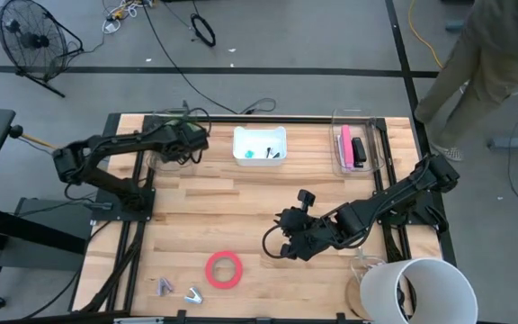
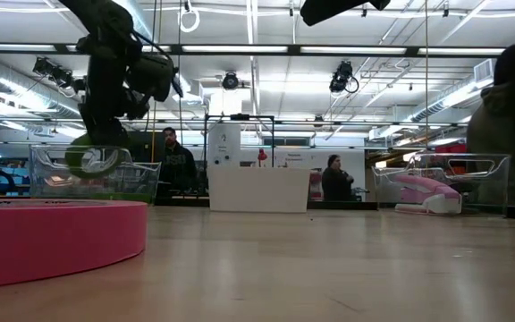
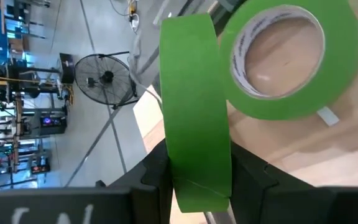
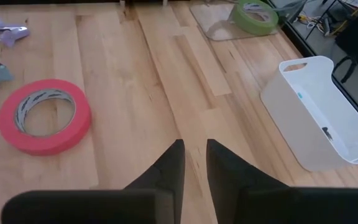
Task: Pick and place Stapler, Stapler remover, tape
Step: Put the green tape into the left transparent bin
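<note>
Left gripper (image 3: 197,186), upper left of the high view over a clear bin (image 1: 165,153), clamps a green tape roll (image 3: 194,106) on edge, likely to drop it beside the second green roll (image 3: 291,59) lying flat in that bin. Right gripper (image 4: 194,162), lower centre-right, hovers with jaws nearly together and empty, aimed at bare table, away from the red-pink roll (image 1: 225,269) at lower centre. Pink stapler (image 1: 346,144) sits in the upper-right clear bin (image 1: 380,157). Two small metal items (image 1: 178,290) at bottom left are probably staple removers, too small to confirm. White bin (image 1: 259,145) contents unclear.
</note>
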